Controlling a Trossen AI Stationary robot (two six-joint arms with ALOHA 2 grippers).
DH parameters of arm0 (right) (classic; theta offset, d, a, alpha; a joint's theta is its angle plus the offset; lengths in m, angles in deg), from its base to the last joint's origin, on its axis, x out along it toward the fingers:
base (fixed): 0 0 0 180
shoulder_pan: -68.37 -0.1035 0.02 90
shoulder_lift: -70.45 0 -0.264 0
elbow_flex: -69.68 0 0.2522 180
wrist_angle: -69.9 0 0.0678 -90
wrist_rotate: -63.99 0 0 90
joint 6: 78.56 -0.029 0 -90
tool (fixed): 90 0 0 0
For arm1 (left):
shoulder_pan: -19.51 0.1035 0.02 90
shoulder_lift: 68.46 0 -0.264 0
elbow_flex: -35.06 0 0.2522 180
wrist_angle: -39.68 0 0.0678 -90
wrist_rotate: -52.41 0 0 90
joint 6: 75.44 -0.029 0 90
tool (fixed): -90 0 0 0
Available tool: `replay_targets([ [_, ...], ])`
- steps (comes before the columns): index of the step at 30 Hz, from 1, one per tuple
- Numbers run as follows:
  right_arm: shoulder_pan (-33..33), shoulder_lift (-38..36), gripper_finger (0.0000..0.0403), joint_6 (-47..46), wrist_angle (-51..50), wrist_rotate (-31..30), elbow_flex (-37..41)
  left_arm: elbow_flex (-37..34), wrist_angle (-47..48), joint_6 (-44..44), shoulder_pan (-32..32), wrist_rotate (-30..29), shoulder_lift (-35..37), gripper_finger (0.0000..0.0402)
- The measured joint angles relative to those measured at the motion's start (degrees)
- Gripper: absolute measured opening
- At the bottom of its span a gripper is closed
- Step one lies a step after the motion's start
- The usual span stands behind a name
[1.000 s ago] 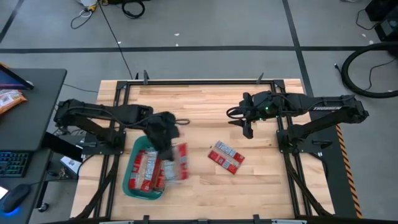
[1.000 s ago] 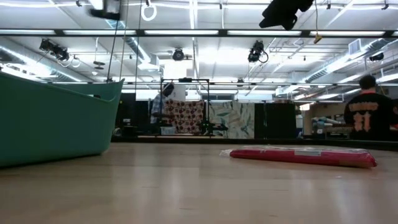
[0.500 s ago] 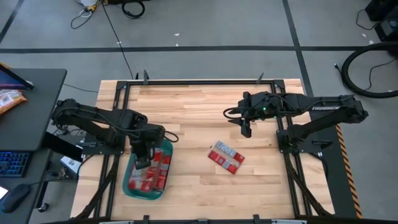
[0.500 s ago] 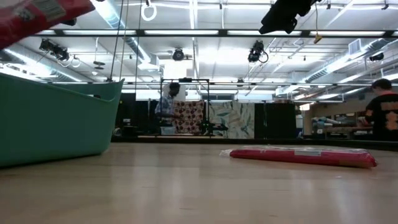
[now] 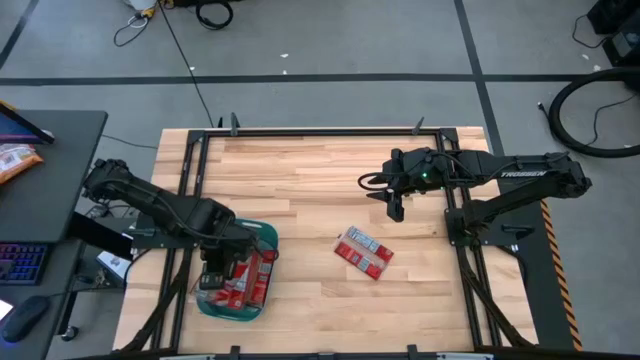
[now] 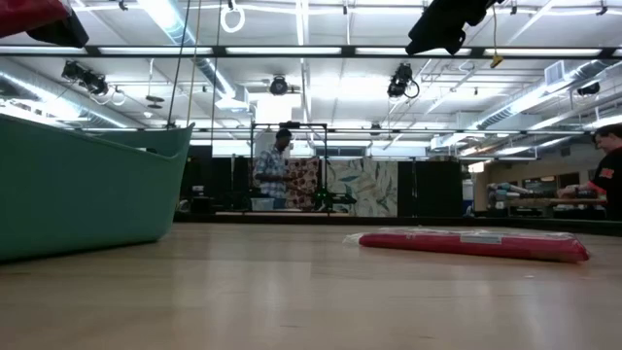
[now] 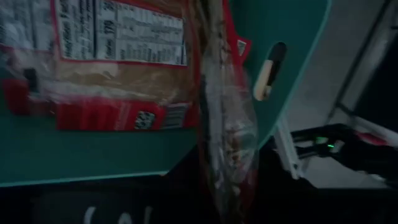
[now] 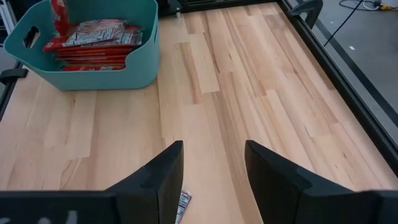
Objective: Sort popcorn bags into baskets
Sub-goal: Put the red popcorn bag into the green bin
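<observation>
The teal basket [image 5: 262, 236] sits at the front left corner of the bench [image 5: 320, 170], stacked with red popcorn bags [image 5: 248, 280] lying flat inside it; the right wrist view shows the same pile [image 8: 93, 43] filling the bin [image 8: 87, 74] nearly to its rim, with one packet standing on edge at the far wall. The left gripper [image 5: 215, 272] is down over the basket's outer end, above the packets; its wrist camera looks straight into the bin, where a clear-wrapped packet [image 7: 224, 143] stands on edge between the camera and the teal wall [image 7: 280, 25] (a handle slot shows in that wall); the jaws themselves are hidden, so whether they are closed, or grip that packet, cannot be told. One more popcorn bag lies on the bare wood, right of the bench's middle and toward its front edge; the low view shows it as a flat red strip [image 6: 474, 243] on the boards. The right gripper [image 5: 396, 203] hovers over the wood beyond that bag, nearer the back edge; its fingers [image 8: 163, 174] stand wide apart with nothing between them.
</observation>
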Motion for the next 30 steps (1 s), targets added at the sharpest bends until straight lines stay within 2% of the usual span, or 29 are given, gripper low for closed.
replay_targets([
  [5, 0.0, 0.0, 0.0175, 0.01, 0.04, 0.0, 0.0, 0.0, -0.46, 2.74, -2.06, -4.35, 0.0, 0.0076],
  [13, 0.02, 0.0, 0.0175, 1.01, 1.75, -0.21, 0.0, 0.01, 1.17, 10.79, -0.4, -6.35, 0.0, 0.0155],
  [17, 0.02, 0.0, 0.0175, 1.67, 2.91, -0.24, 0.0, 1.02, 6.08, 15.7, 1.6, -11.81, 0.04, 0.0173],
  [19, 0.02, 0.0, 0.0175, 1.69, 3.09, -0.24, 0.0, 1.24, 7.08, 17.01, 2.44, -12.7, 0.11, 0.0175],
  [23, 0.02, 0.0, 0.0175, 1.54, 3.15, -0.17, 0.0, 1.46, 3.73, 16.03, 3.21, -11.11, 0.11, 0.0176],
  [30, 0.02, 0.0, 0.0175, 1.52, 3.1, -0.09, 0.0, 1.46, -11.26, 11.46, 2.68, -10.8, 0.09, 0.0176],
])
